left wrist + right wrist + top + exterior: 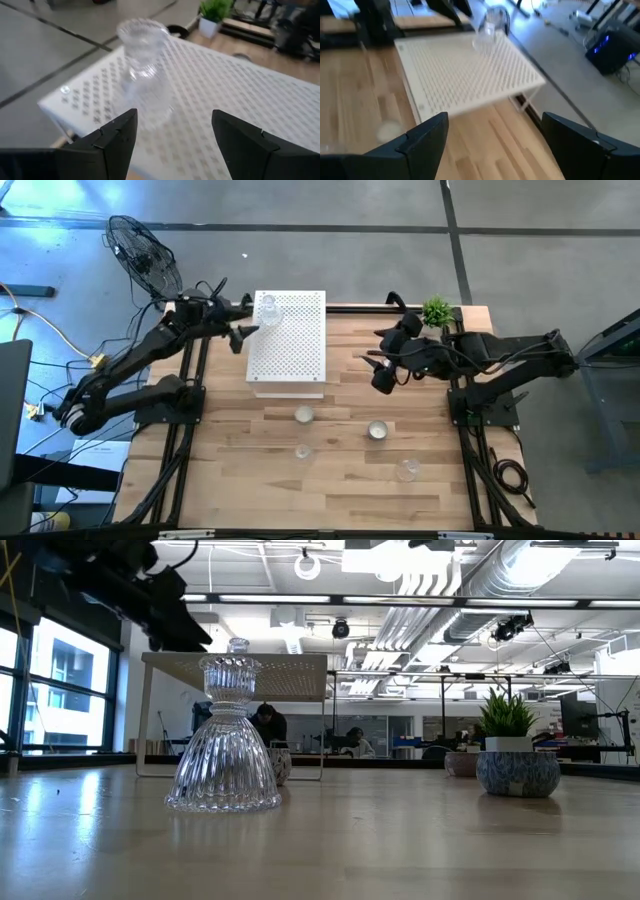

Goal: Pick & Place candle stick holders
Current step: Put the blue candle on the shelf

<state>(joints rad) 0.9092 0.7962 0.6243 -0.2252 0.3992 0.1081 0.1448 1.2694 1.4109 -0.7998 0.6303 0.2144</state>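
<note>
Left gripper [243, 337]: dark two-finger tool at the left edge of the white perforated metal box [288, 343]; its fingers stand spread with nothing between them, just short of the clear ribbed glass candle stick holder [268, 310].

Holder on box: the clear ribbed glass piece stands upright on the box's top near its far left corner; in the left wrist view [143, 75] it sits just ahead of the open fingers, apart from them.

Holders on table: two silvery round cups with white centres [304, 414] [377, 430] and two small clear glass ones [303, 450] [407, 470] rest on the bare wooden table [250, 480] in front of the box, well apart from each other.

Low view: a flared ribbed glass holder [224, 745] stands close to the lens; probably one of the table pieces, though which I cannot tell.

Right gripper [380, 373]: hovers right of the box with fingers spread wide and empty.

Handling: glass looks rigid, light, slick and breakable; the narrow neck above the flared base seems the safest place to pinch, gently and squarely.

Green potted plant [436, 311]: far right corner, not part of the job.
</note>
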